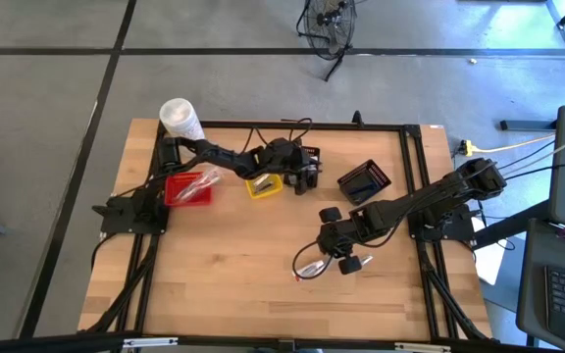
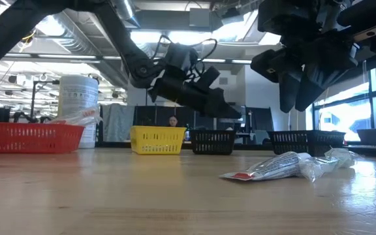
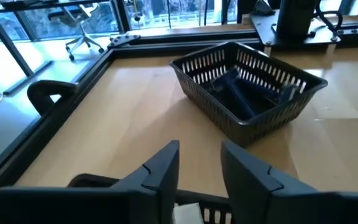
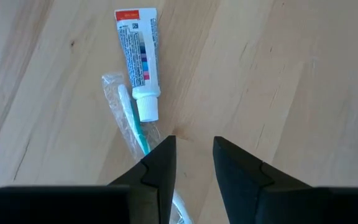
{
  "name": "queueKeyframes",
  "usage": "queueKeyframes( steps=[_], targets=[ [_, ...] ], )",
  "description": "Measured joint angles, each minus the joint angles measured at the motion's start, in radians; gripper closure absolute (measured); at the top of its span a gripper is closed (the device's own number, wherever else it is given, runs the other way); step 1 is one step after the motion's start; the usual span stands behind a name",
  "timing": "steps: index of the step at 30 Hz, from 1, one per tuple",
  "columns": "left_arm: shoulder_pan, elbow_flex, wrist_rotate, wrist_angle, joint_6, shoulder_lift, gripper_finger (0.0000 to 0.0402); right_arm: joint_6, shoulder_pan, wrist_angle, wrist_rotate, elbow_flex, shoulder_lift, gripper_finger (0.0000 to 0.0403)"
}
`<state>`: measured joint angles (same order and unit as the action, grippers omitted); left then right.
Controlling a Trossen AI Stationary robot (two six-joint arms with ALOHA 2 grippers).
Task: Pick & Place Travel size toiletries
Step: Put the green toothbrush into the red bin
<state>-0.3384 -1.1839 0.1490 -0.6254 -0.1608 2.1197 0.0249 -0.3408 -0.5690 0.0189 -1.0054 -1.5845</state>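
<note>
Two travel size toiletries lie flat on the bare wood: a white mini tube with a red end (image 4: 137, 59) and a slim clear-wrapped stick with a teal handle (image 4: 128, 118), seen together in the high view (image 1: 308, 267) and the low view (image 2: 282, 166). My right gripper (image 4: 194, 152) is open and hangs above them, fingers pointing down, well clear of the table (image 2: 297, 98). My left gripper (image 3: 199, 163) is open and empty, held in the air past the yellow basket (image 1: 263, 184), above a small black basket (image 2: 213, 140).
A red basket (image 1: 186, 188) holds clear-wrapped items. A second black basket (image 3: 247, 87) holding dark items stands toward the table's right (image 1: 364, 181). The big white tub (image 1: 179, 118) stands at the far left corner. Bare wood lies along the near edge.
</note>
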Motion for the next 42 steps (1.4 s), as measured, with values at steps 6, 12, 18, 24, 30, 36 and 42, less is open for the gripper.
queueKeyframes(
  steps=[6, 12, 18, 24, 30, 36, 42],
  targets=[
    [0.018, 0.000, -0.010, 0.013, -0.001, -0.056, 0.0271, -0.041, 0.000, 0.001, 0.000, 0.000, 0.000, 0.0293],
    [0.058, 0.000, -0.008, 0.170, 0.015, -0.211, 0.0274, -0.085, -0.004, 0.002, 0.000, 0.000, 0.000, 0.0293],
    [0.122, 0.000, -0.043, 0.463, 0.033, -0.352, 0.0275, -0.155, -0.027, 0.010, 0.000, 0.000, 0.000, 0.0293],
    [0.224, 0.000, -0.080, 0.768, 0.094, -0.441, 0.0275, -0.182, -0.073, 0.017, 0.000, 0.000, 0.000, 0.0293],
    [0.361, 0.000, -0.082, 0.830, 0.151, -0.441, 0.0275, -0.224, -0.128, 0.016, 0.000, 0.000, 0.000, 0.0293],
    [0.499, 0.000, -0.271, 0.848, 0.163, -0.428, 0.0275, -0.251, -0.206, -0.054, -0.101, 0.010, 0.000, 0.0293],
    [0.571, 0.001, -0.550, 0.908, 0.133, -0.428, 0.0275, -0.377, -0.260, -0.341, -0.053, 0.011, 0.015, 0.0293]
  ],
)
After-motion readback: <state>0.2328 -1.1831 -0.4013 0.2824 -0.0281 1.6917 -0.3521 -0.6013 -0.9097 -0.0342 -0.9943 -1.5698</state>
